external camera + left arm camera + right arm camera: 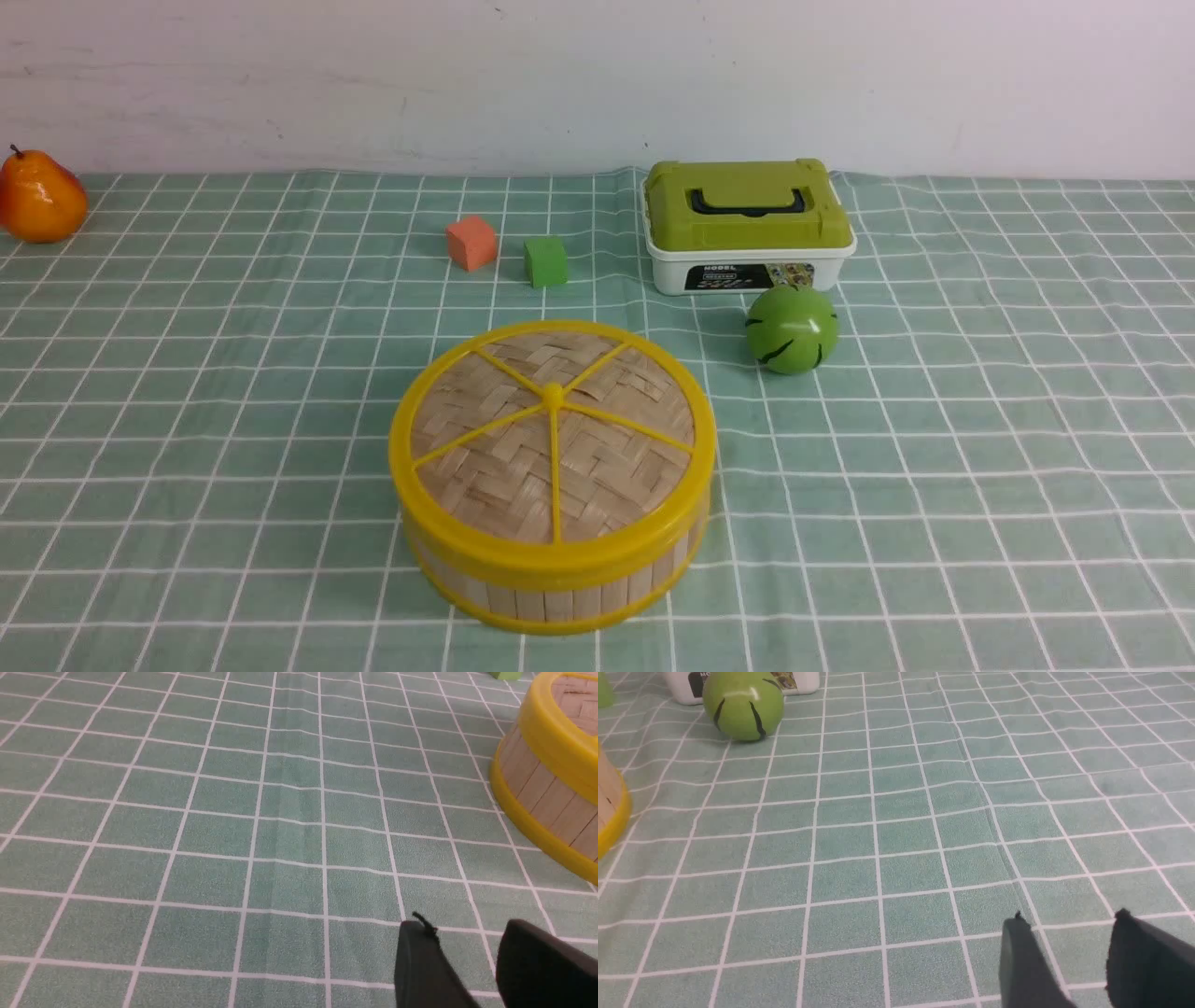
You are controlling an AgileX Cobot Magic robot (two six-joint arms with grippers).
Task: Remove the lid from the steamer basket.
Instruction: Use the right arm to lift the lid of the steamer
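The lid (551,439), woven tan bamboo with a yellow rim, yellow spokes and a centre knob, sits on the steamer basket (551,593) at the front middle of the table. The basket's slat wall also shows in the left wrist view (537,793), with the lid's yellow rim (556,742) above it, and in the right wrist view (609,807). Neither arm shows in the front view. My left gripper (465,926) is open and empty over the cloth, apart from the basket. My right gripper (1069,919) is open and empty over the cloth.
A white box with a green lid (747,224) stands behind the basket to the right, a green ball (792,329) in front of it. An orange cube (470,243) and a green cube (545,261) lie behind. A pear (37,198) sits far left. A green checked cloth (980,448) covers the table.
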